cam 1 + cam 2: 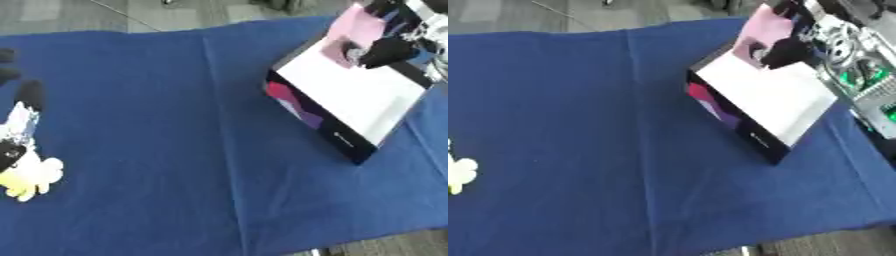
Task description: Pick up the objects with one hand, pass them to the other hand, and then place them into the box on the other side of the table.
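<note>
While my right hand [385,50] hangs over the far corner of the box [350,95], fingers curled round a pink object [359,27], I should lower before letting go, my left hand [17,130], fingers unclear, beside the yellow object [31,177]

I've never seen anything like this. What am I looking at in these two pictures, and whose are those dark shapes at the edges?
Both pictures come from the two eyes of one camera in a humanoid robot's head, looking down at its work table, so they show the same moment from slightly different spots. The table is covered with a blue cloth. On the right stands a box with a white inside and dark sides. The robot's right hand reaches over the box's far end with a pink object; exactly how the fingers grip it is unclear. At the left edge is the robot's left hand, black and silver, seen next to a small yellow object lying on the cloth. Whether it touches that object is hard to tell.
</note>
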`<action>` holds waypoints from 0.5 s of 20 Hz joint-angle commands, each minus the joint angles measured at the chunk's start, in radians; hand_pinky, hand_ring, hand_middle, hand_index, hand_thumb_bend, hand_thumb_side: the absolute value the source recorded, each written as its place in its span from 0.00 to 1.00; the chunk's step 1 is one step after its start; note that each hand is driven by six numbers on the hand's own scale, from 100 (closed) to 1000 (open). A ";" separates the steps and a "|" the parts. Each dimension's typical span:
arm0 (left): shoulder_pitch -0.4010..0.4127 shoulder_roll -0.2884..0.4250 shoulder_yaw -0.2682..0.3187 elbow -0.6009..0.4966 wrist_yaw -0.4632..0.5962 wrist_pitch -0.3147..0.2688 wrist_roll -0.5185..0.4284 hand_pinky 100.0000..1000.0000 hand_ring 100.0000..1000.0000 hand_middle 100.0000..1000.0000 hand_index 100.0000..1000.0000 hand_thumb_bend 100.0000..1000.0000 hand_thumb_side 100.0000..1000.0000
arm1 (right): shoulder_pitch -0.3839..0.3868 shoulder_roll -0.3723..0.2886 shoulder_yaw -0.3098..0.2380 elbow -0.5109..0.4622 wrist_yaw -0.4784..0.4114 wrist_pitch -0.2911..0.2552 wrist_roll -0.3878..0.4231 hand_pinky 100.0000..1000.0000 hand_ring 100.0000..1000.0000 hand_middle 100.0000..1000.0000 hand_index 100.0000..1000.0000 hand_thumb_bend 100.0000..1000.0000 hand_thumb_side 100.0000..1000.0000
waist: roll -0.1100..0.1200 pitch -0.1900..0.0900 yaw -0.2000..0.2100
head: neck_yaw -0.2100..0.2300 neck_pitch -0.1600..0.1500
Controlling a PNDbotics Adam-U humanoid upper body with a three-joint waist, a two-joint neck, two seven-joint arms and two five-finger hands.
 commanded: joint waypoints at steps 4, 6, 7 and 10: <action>-0.010 0.018 0.032 -0.019 0.027 -0.042 0.048 0.82 0.71 0.73 0.79 0.22 0.57 | 0.034 -0.039 0.039 0.069 -0.218 0.000 -0.271 0.72 0.68 0.41 0.69 0.24 0.00 | 0.009 -0.005 0.017 | -0.004 -0.037; -0.013 0.016 0.034 -0.019 0.032 -0.048 0.056 0.82 0.71 0.73 0.79 0.23 0.57 | 0.041 -0.039 0.065 0.086 -0.295 0.000 -0.361 0.73 0.69 0.42 0.70 0.24 0.00 | 0.011 -0.002 0.024 | -0.008 -0.040; -0.014 0.016 0.034 -0.019 0.033 -0.051 0.059 0.82 0.71 0.73 0.79 0.23 0.57 | 0.043 -0.039 0.077 0.095 -0.329 0.000 -0.403 0.73 0.69 0.43 0.71 0.25 0.00 | 0.012 -0.001 0.027 | -0.010 -0.041; -0.015 0.015 0.037 -0.019 0.036 -0.056 0.064 0.83 0.71 0.73 0.79 0.23 0.57 | 0.053 -0.043 0.113 0.121 -0.395 0.000 -0.504 0.76 0.73 0.52 0.76 0.32 0.00 | 0.014 0.001 0.037 | -0.013 -0.042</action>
